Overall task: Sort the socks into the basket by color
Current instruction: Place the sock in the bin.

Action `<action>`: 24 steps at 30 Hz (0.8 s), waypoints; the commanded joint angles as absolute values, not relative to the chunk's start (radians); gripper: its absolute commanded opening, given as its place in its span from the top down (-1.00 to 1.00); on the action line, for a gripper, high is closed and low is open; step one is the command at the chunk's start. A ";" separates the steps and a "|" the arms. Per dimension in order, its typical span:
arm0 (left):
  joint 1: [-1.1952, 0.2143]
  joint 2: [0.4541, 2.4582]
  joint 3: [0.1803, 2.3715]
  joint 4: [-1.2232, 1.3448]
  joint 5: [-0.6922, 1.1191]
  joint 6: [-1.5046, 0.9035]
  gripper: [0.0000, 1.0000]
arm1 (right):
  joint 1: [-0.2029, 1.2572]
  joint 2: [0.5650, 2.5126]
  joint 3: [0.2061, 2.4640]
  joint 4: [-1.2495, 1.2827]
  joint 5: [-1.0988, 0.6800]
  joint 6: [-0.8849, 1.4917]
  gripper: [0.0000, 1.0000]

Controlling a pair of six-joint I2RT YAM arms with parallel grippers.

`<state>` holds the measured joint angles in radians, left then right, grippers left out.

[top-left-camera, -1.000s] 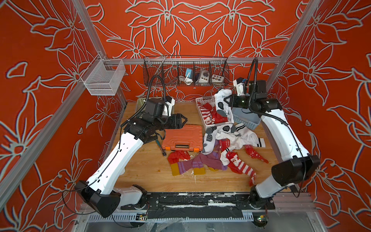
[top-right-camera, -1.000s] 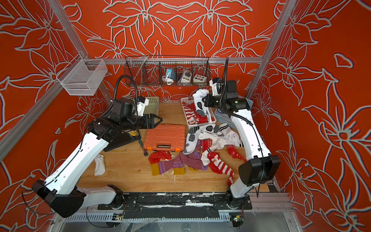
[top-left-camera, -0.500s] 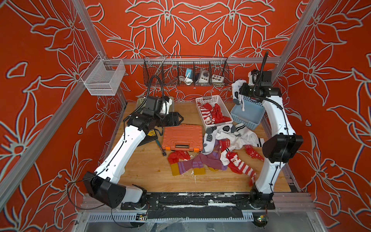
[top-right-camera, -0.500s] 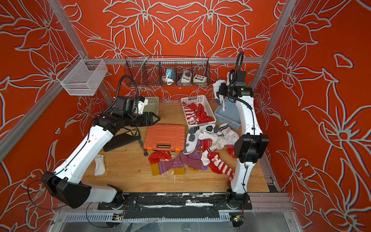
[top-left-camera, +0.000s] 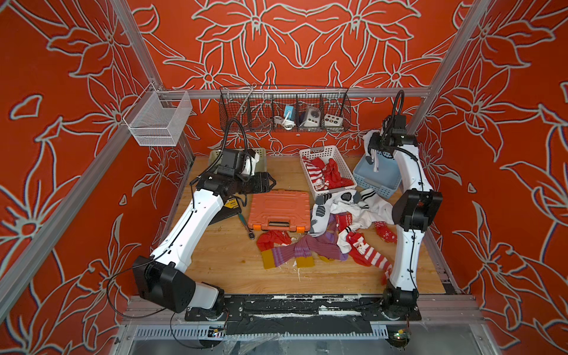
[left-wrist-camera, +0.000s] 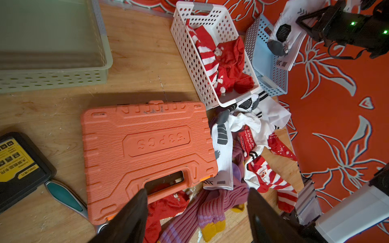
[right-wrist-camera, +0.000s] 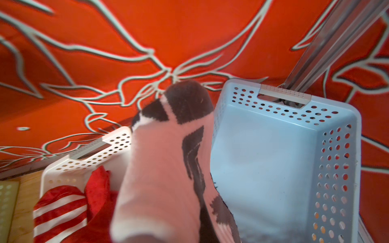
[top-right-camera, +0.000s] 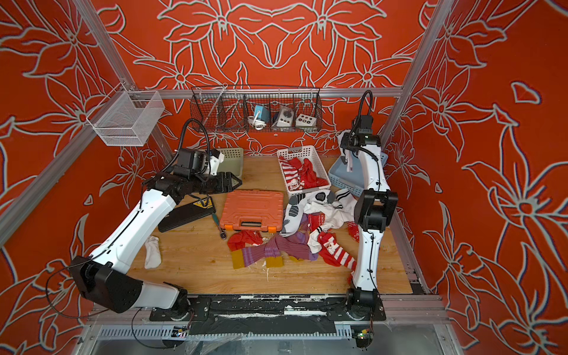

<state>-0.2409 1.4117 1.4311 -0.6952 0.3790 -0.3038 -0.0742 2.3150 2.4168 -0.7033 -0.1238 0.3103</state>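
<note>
White fabric with black-grey marks is hanging from the right jaws. You are looking at one white sock [right-wrist-camera: 164, 168], with the jaws clenched on it, dangling clear of the table [top-left-camera: 233, 276]. It is hovering over the blue basket [top-left-camera: 379, 186], at the edge nearest the white basket [top-left-camera: 319, 150]. In the right wrist view the sock is hanging just beside the blue basket's wall. The white basket is holding several red socks [top-left-camera: 330, 175], some striped white.

The left jaws are standing spread apart and gripping nothing. The left arm [top-left-camera: 196, 221] is holding them above the table, near the back edge of the orange tool case [top-left-camera: 279, 209].

Just beside that case, a heap of socks [top-left-camera: 344, 215] is lying loose on the table. White ones are lying toward the back, purple socks [top-left-camera: 307, 250] with mustard toes toward the front, and red ones are mixed among them. In a top view you are seeing a lone sock [top-right-camera: 152, 252], white, lying on the table beside the left arm. The green basket [left-wrist-camera: 52, 81] is sitting at the back left of the table.
</note>
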 commanded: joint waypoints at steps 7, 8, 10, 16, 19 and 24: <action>-0.233 1.450 1.355 -0.564 0.394 -0.340 -0.45 | -0.099 2.428 2.461 -0.686 -0.096 0.358 1.00; -0.233 1.461 1.354 -0.561 0.408 -0.343 -0.44 | -0.101 2.437 2.460 -0.686 -0.097 0.362 1.00; -0.233 1.485 1.361 -0.561 0.436 -0.341 -0.44 | -0.107 2.448 2.456 -0.689 -0.097 0.367 1.00; -0.232 1.535 1.402 -0.577 0.483 -0.318 -0.43 | -0.115 2.445 2.428 -0.709 -0.094 0.383 0.72; -0.235 1.540 1.399 -0.562 0.499 -0.320 -0.43 | -0.117 2.424 2.385 -0.694 -0.094 0.388 0.46; -0.241 1.532 1.377 -0.538 0.513 -0.328 -0.43 | -0.117 2.419 2.396 -0.722 -0.097 0.381 -0.18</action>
